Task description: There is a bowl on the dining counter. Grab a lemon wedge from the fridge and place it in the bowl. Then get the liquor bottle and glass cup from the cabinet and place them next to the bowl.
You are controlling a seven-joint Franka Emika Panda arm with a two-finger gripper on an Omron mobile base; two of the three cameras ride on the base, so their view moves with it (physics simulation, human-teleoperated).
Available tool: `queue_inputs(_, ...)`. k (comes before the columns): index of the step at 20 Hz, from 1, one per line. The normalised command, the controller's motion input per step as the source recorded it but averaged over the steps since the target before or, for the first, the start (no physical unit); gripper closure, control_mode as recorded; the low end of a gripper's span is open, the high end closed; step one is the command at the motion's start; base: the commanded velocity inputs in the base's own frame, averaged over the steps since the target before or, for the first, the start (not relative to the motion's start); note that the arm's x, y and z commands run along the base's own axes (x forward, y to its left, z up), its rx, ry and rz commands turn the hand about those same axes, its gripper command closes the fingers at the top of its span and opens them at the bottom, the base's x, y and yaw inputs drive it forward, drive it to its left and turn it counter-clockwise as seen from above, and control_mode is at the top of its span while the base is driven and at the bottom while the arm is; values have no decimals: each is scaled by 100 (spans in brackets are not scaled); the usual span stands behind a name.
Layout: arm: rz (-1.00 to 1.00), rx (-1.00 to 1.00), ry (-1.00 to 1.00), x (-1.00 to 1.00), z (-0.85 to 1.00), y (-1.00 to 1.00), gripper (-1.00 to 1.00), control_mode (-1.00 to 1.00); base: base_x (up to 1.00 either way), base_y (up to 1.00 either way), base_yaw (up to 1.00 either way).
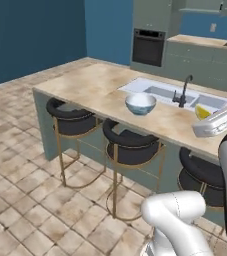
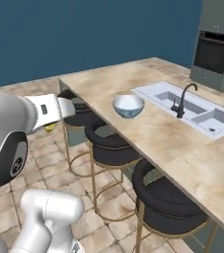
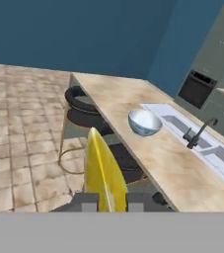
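Bowl (image 1: 140,103) on the dining counter (image 1: 92,85) beside the sink (image 1: 177,92), stools (image 1: 130,145) beneath, oven (image 1: 148,47) behind.

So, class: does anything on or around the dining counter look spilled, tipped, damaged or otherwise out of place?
Nothing stands out. The bowl sits upright and empty on the dining counter beside the sink, and the stools are tucked in evenly. The lemon wedge is off the counter, clamped in the gripper.

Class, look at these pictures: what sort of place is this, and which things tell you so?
A home kitchen, rendered rather than real. The signs: a long counter with an inset sink and tap, stools along it, and a built-in oven.
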Motion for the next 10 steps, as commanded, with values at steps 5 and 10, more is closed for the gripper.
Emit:
queue_inputs(5, 0, 0, 0, 0, 0, 0, 100, 100, 78, 90, -39)
queue_inputs(10, 0, 0, 0, 0, 0, 0, 100, 100, 81, 76, -44)
